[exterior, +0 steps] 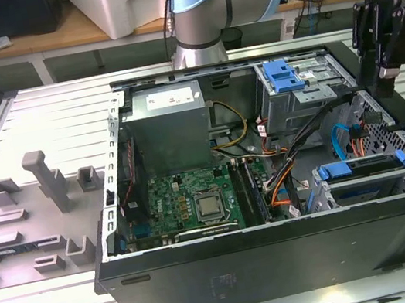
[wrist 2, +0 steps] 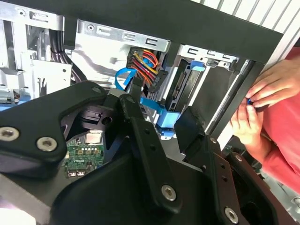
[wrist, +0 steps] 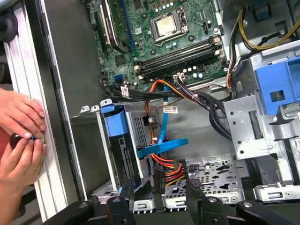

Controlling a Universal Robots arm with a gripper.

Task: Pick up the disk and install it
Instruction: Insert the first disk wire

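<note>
While the end effector (wrist 2: pixel 158 108) hangs part open and empty above the computer case (exterior: pixel 285 262), the disk (exterior: pixel 366 165) sits on edge in the drive cage (exterior: pixel 314 196) by the case's near wall. Its long axis runs left-right across the exterior view.

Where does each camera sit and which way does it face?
Exterior view: off the arm, raised, looking down into the open computer case; shows the arm and the claw at the exterior view's right.
Second wrist view: behind the open claw, looking past it at the drive cage.
First wrist view: at the wrist, looking into the case over the motherboard; claw parts show.
Shared: both wrist views show a person's hands beside the case, and the blue cable.
</note>
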